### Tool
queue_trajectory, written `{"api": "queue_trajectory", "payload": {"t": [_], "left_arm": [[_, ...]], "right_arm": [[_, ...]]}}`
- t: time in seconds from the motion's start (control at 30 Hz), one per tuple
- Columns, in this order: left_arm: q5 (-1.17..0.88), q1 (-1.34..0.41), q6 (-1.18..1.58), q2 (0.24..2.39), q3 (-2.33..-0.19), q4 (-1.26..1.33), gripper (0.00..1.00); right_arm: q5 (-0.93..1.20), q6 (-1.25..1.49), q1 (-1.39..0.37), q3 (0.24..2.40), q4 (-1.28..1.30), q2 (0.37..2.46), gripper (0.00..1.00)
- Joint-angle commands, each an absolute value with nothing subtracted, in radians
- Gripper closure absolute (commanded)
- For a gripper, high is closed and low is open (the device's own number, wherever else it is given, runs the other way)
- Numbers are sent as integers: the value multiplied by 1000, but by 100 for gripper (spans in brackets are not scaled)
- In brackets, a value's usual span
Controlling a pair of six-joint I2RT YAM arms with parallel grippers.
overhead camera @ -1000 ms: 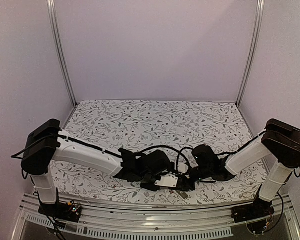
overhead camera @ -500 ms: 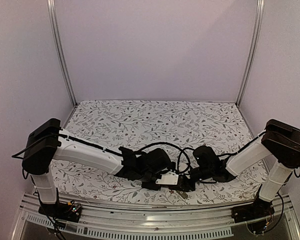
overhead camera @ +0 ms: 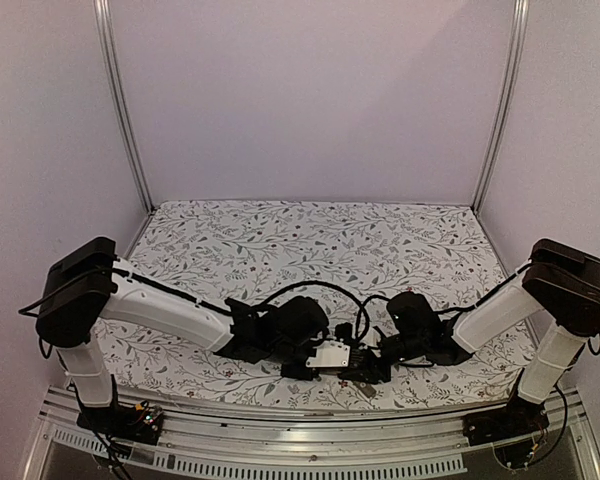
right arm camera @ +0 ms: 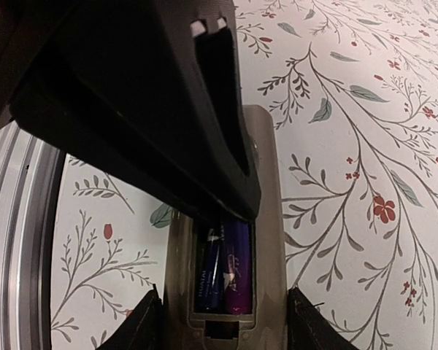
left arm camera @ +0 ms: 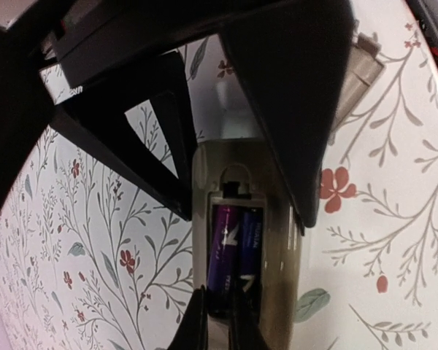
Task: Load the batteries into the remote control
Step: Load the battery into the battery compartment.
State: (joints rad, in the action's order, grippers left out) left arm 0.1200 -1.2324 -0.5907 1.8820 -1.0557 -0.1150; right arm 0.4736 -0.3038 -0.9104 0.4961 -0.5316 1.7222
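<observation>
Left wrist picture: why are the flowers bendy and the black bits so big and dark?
Left wrist view: the wide lens bends the flowered tablecloth at the edges; the black fingers of the right hand sit right by the lens, looming large and unlit; the purple-blue batteries in the tan-grey remote look sharper. Right wrist view: the batteries sit in shade. Top view: even, soft light.

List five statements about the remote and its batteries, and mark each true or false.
1. Two batteries lie side by side in the recess of the remote control. True.
2. The remote control lies screen side up. False: its tan back faces up.
3. A cover closes the recess. False: it is open.
4. The fingers of the right gripper flank the remote control. True.
5. The tablecloth is plain white. False: it has a floral print.
</observation>
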Motion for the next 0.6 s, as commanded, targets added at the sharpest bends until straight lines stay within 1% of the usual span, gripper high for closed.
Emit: {"api": "queue_trajectory", "payload": {"t": [0.0,0.27,0.4,0.47,0.57], "left_arm": [[-5,-1240,-587,1995,-966,-66,100],[-19,-1237,-582,2004,-967,-45,100],[-26,-1236,-587,2006,-966,-49,100],[-26,-1236,-585,2004,-964,-47,100],[-28,-1235,-586,1996,-954,-37,100]], "right_arm": [[511,-298,-917,493,-605,1668,49],[558,-274,-900,515,-604,1629,41],[616,-258,-870,518,-601,1591,36],[630,-254,-853,509,-584,1581,36],[654,-250,-824,469,-560,1555,42]]}}
